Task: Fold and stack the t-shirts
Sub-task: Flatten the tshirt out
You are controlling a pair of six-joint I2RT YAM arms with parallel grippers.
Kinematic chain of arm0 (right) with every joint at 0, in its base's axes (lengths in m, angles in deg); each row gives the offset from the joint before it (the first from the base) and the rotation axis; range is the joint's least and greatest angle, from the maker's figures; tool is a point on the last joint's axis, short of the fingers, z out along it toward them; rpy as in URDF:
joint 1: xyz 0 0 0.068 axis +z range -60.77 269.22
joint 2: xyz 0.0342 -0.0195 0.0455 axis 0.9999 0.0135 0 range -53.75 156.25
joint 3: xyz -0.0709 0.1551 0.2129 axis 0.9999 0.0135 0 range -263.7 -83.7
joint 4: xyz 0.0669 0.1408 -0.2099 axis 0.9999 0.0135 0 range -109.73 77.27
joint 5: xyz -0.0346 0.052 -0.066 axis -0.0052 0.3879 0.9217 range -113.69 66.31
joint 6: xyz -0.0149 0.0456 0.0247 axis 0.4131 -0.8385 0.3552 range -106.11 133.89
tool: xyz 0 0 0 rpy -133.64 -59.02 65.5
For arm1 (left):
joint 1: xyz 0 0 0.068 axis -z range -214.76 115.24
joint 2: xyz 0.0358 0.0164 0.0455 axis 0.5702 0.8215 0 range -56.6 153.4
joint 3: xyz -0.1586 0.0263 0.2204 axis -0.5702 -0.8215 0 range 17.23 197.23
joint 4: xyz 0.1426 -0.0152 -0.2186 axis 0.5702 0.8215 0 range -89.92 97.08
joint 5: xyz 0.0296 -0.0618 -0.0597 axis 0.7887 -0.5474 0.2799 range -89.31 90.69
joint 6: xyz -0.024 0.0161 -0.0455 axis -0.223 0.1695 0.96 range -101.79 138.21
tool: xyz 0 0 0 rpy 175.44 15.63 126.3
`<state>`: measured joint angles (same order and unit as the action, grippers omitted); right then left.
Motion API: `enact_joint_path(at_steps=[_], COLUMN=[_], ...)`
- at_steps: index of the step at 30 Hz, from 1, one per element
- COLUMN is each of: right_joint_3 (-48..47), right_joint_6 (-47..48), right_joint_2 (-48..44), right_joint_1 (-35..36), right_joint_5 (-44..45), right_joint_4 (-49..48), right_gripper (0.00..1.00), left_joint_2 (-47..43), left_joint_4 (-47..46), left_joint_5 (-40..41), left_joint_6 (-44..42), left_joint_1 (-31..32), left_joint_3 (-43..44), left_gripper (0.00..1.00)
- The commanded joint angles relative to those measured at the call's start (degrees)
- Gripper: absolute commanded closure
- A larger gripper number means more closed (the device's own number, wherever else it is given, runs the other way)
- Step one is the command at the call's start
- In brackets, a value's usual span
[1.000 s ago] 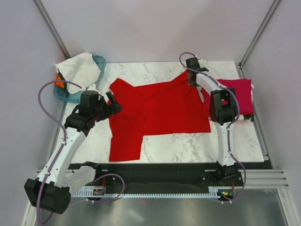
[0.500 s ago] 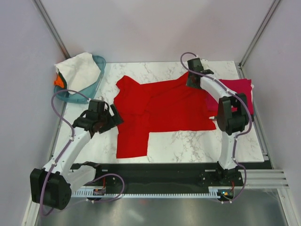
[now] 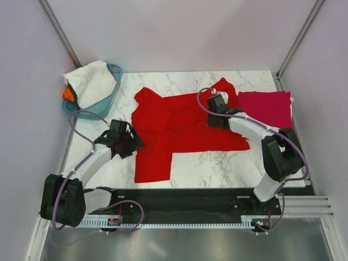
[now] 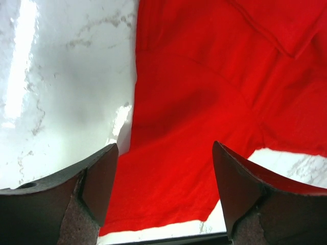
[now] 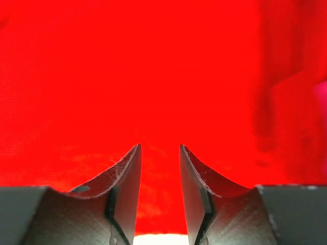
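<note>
The bright red t-shirt (image 3: 182,122) lies spread and rumpled across the middle of the marble table. My left gripper (image 3: 132,142) is wide open at its left edge; in the left wrist view (image 4: 163,153) the red cloth (image 4: 204,102) lies below between the fingers. My right gripper (image 3: 213,111) hovers low over the shirt's upper right part. Its jaws stand slightly apart and empty in the right wrist view (image 5: 160,148), with red cloth (image 5: 153,66) filling the frame. The crimson-pink t-shirt (image 3: 265,107) lies folded at the right. The white t-shirt (image 3: 89,80) is heaped on the basket.
The teal plastic basket (image 3: 109,92) sits at the far left corner with something orange (image 3: 67,94) inside. Grey walls with metal posts enclose the table. The black front rail (image 3: 185,196) runs along the near edge.
The red shirt has shifted a little to the right. My right gripper let go of its far right part and moved nearer, over the shirt. My left gripper moved nearer and right to the shirt's edge.
</note>
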<state>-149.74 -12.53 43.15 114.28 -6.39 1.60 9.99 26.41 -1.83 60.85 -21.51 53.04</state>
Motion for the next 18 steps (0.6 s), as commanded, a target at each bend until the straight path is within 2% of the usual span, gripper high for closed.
enact_joint_path(at_steps=[1, 4, 7, 8, 14, 18], right_joint_3=[1.6, 2.5, 1.8, 0.5, -6.8, -13.5], right_joint_6=[-1.8, -2.7, -2.6, -2.3, -1.8, -2.1], right_joint_2=[-1.1, -0.1, 1.6, 2.7, 7.3, 12.2], right_joint_1=[3.7, 5.8, 7.4, 7.8, 10.8, 13.2], right_joint_5=[-1.7, -2.2, -2.9, -3.4, -4.7, -4.6], right_joint_4=[-3.4, -4.4, -5.0, -4.9, -3.6, -1.6], right_gripper=[0.58, 0.64, 0.78, 0.83, 1.00, 1.00], left_joint_2=[2.5, 5.5, 7.7, 8.3, 11.8, 13.9], left_joint_4=[-4.4, -5.1, -8.1, -8.7, -11.6, -11.8], left_joint_5=[3.6, 4.1, 5.6, 5.9, 9.9, 12.3], left_joint_6=[1.4, 2.8, 4.3, 4.6, 5.4, 4.7], left_joint_1=[0.1, 0.1, 0.2, 0.2, 0.2, 0.1], left_joint_3=[3.1, 3.5, 2.6, 2.5, 4.8, 7.0], left_gripper=[0.20, 0.22, 0.24, 0.25, 0.28, 0.28])
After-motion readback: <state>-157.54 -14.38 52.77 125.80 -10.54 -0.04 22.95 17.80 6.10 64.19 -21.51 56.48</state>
